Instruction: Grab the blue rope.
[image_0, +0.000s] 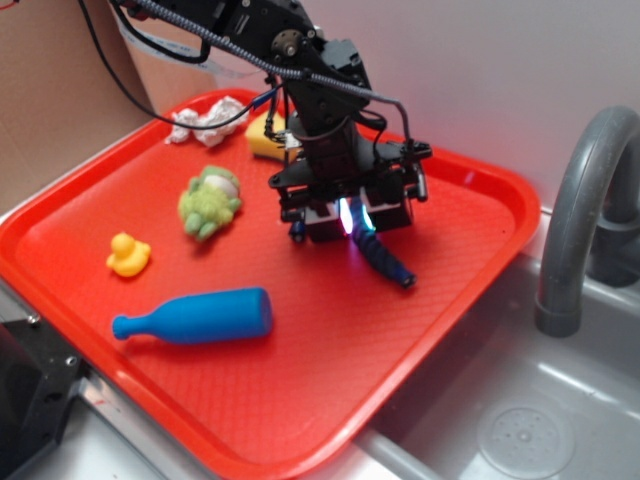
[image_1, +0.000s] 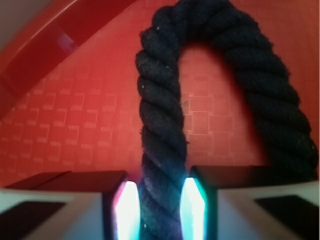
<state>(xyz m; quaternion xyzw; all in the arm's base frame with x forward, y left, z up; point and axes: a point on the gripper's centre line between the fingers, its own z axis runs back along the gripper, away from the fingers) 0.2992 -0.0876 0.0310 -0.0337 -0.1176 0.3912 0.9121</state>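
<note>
— Red tray beside a grey sink, is that the whole setup?

— Yes. Look at the hand: its two lit fingers are pinching the blue rope between them, one strand clamped, the rest looping away over the tray.

— Where's the rope lying otherwise?

— Its free end trails onto the tray just right of the hand.

— So it's grabbed?

— Gripped, I'd judge; whether it's lifted clear I can't tell. Blue bottle, rubber duck and green plush sit apart.

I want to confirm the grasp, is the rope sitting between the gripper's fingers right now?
Yes, in the wrist view the blue rope runs straight down between the two fingers of the gripper, which press against both its sides.
</note>
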